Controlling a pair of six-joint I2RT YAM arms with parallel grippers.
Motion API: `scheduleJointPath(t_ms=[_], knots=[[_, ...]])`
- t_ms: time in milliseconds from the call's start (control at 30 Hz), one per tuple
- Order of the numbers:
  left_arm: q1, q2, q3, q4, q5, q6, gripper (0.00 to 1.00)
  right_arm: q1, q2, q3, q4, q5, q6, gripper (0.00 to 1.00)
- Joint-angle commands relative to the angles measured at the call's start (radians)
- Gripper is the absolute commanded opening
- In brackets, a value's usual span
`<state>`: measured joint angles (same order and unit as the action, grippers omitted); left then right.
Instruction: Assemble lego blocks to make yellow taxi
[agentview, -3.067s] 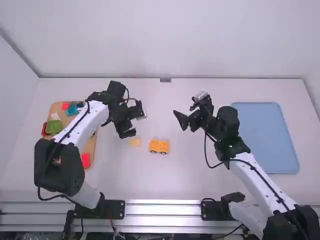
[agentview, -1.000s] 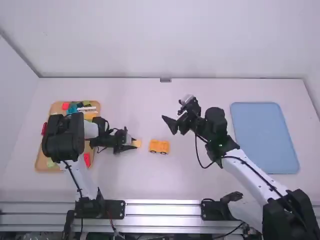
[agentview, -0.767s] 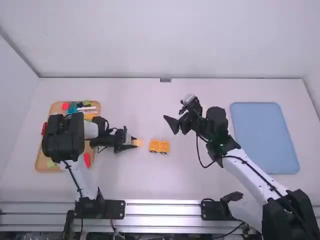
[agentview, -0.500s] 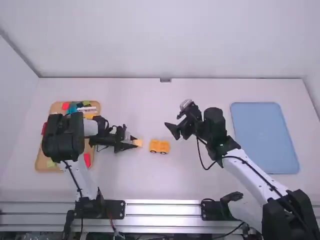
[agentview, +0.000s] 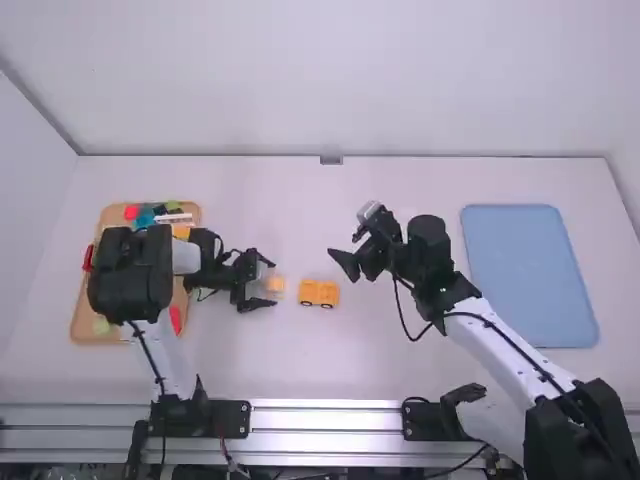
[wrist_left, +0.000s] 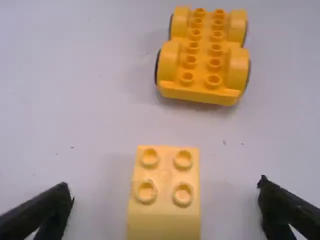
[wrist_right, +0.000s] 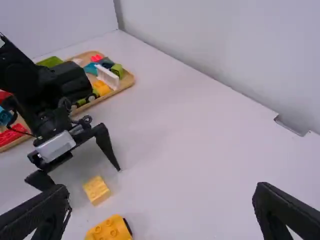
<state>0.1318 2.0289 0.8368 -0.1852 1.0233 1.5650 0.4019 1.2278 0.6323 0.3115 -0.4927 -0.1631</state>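
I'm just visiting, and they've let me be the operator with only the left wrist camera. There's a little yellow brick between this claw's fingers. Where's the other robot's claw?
Observer: The right gripper is spread open with nothing between its fingers.

Operator: Are there any spare pieces, or just this brick and the wheeled thing?

Observer: A wooden tray holding more blocks, red, green and yellow among them, lies partly beneath the left arm.

Operator: Funny! Anything on the far right of the table?

Observer: A flat blue rectangular mat lies there, near the right arm.
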Motion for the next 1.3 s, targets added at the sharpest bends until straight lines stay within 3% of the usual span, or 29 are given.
scheduleJointPath(t_ms=[0,100,167,233,633,667,867,933,1033,1133,1267], knots=[[-0.028,-0.003,-0.022,0.024,0.003,-0.089,0.99,-0.002,0.003,-0.006,0.001,-0.018,0.001,0.98],[-0.046,-0.003,-0.041,0.076,0.003,-0.095,0.99,-0.002,0.003,-0.006,0.001,-0.041,0.001,0.97],[-0.047,-0.004,-0.046,0.089,-0.012,-0.096,0.85,-0.002,0.003,-0.006,-0.002,-0.042,0.0,0.98],[-0.044,-0.004,-0.046,0.087,-0.028,-0.1,0.8,-0.002,0.003,-0.006,-0.003,-0.042,0.0,0.98],[0.024,-0.004,-0.03,0.037,0.0,-0.117,0.73,-0.004,0.003,-0.006,-0.004,-0.038,-0.002,0.98],[0.019,-0.004,-0.031,0.043,0.014,-0.117,0.67,-0.003,0.003,-0.006,-0.002,-0.033,-0.003,0.98],[-0.021,-0.004,-0.03,0.049,-0.016,-0.117,0.55,-0.003,0.003,-0.006,-0.003,-0.032,-0.024,0.98],[-0.036,-0.004,-0.03,0.043,-0.037,-0.093,0.42,-0.003,0.003,-0.006,-0.004,-0.032,-0.018,0.98],[-0.042,-0.004,-0.03,0.023,-0.037,-0.024,0.33,-0.003,0.003,-0.006,-0.005,-0.031,-0.018,0.98],[-0.032,-0.004,-0.03,0.014,-0.038,-0.005,0.33,-0.003,0.003,-0.006,-0.005,-0.031,-0.018,0.98],[-0.018,-0.01,-0.03,-0.009,-0.038,-0.004,0.41,-0.003,0.003,-0.006,-0.005,-0.031,-0.021,0.98]])
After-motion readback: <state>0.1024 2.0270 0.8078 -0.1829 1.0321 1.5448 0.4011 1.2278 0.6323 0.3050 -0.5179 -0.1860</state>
